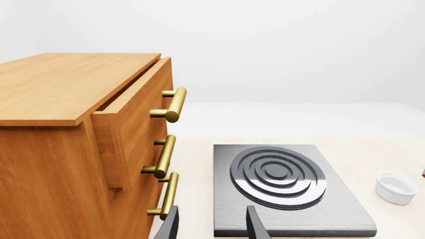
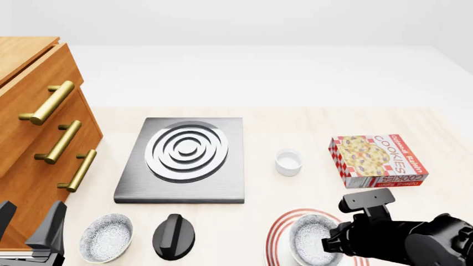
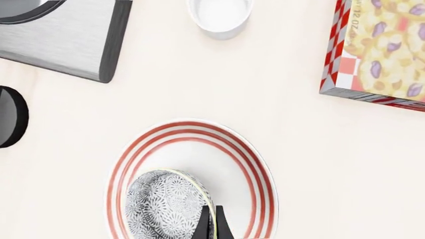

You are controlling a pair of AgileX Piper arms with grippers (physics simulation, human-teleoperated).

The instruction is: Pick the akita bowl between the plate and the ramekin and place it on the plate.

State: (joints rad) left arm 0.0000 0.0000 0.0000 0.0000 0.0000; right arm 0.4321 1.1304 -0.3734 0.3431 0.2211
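- Two arms are mine, and going from the left: my left gripper (image 2: 30,233) hangs idle low beside the wooden drawers (image 2: 37,133), fingers spread apart with nothing between them. I judge it is parked there to stay out of the way.
- Near it sits a second speckled bowl (image 2: 106,238), with a black knob (image 2: 176,236) just beside that and the grey burner slab (image 2: 181,160) farther up the table. None of these belong to my job.
- Further right, the ramekin (image 2: 288,162) stands alone, well apart from the plate (image 2: 281,233), and the cookie box (image 2: 378,160) lies beyond it.
- At the right, the akita bowl (image 3: 166,206) is over the plate's inner white area, tilted on edge in the wrist view. I cannot tell whether it rests on the plate or hangs just above it.
- My right gripper (image 3: 214,223) is pinched thin on the bowl's rim, one finger inside and one outside. I hold it by the rim so the bowl can go down flat before I let go.
- Relative to the gripper, the bowl lies directly at the fingertips, to the side toward the knob.
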